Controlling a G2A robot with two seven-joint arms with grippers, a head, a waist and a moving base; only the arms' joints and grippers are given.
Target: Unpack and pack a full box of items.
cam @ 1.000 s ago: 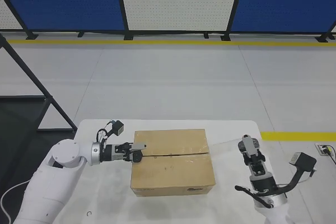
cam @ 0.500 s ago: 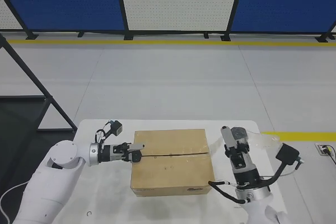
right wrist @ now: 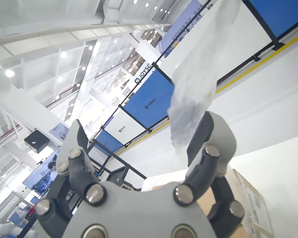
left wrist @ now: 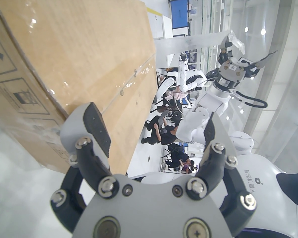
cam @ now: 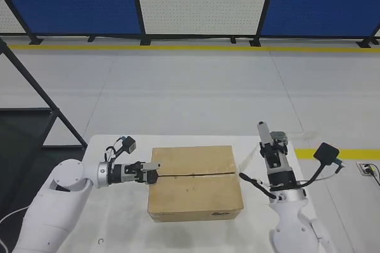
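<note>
Closed cardboard box (cam: 193, 183) sits mid-counter (cam: 123, 212), its 2 top flaps meeting at a centre seam. Left claw (cam: 151, 172) is at the box's left end, level with that seam, fingers spread open and gripping nothing. Right claw (right wrist: 141, 134) is raised beside the box's right end, pointing up, fingers apart, with 1 clear tape strip (right wrist: 196, 87) stuck to 1 finger pad and trailing away from it.
</note>
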